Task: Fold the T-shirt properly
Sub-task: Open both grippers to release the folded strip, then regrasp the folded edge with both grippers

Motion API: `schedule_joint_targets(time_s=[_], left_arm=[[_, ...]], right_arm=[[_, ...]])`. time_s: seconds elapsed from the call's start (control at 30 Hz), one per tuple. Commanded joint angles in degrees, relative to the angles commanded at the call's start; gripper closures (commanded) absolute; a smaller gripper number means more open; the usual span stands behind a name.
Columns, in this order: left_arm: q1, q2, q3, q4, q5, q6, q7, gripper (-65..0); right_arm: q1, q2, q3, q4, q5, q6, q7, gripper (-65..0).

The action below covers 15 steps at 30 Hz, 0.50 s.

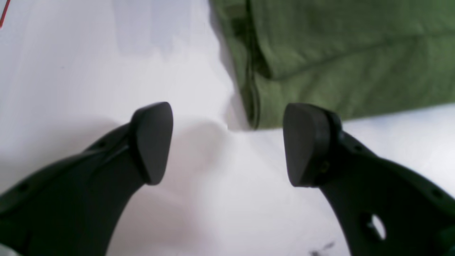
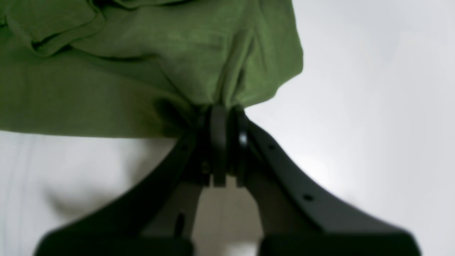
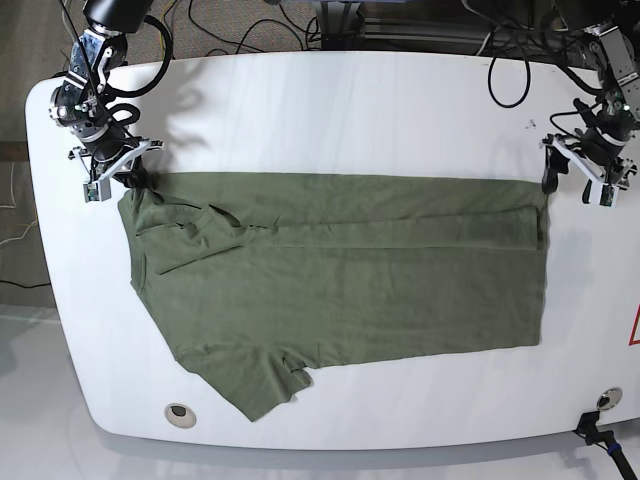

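Note:
The olive-green T-shirt (image 3: 340, 290) lies spread across the white table (image 3: 330, 100), its far strip folded over toward the front and one sleeve sticking out at the front left. At the shirt's far left corner my right gripper (image 3: 128, 178) is shut on the cloth. The right wrist view shows the T-shirt (image 2: 142, 53) bunched into the shut right gripper (image 2: 225, 115). My left gripper (image 3: 572, 166) stands open just outside the shirt's far right corner. In the left wrist view the T-shirt's (image 1: 337, 53) corner lies a little beyond the open left gripper (image 1: 229, 144), with nothing between the fingers.
Cables (image 3: 250, 30) run along the table's back edge. A round metal fitting (image 3: 180, 413) sits near the front left edge. A red marking (image 3: 634, 328) shows at the right edge and a small dark mark (image 3: 528, 125) at the back right.

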State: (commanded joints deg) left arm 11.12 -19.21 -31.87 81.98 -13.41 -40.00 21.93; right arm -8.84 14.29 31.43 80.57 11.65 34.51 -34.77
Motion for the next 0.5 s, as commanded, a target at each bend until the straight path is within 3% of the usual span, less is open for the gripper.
schedule_joint_targets(time_s=[0.17,0.3,0.5], left_arm=[[-0.70,0.18,3.16,-1.05,-0.09,0.00,0.00,-45.6],[-2.37,1.85,3.34,-3.60,0.00,0.00,0.00,-45.6],[-3.08,1.93,3.43,-6.68,0.00,0.00,0.00,-45.6]], right_arm=[[0.00,0.00,0.00,0.00,0.09,0.09,0.00,0.0],[-0.09,0.00,0.00,0.09,0.09,0.09,0.00,0.0],[-0.09,0.00,0.00,0.09,0.09,0.09,0.00,0.0]])
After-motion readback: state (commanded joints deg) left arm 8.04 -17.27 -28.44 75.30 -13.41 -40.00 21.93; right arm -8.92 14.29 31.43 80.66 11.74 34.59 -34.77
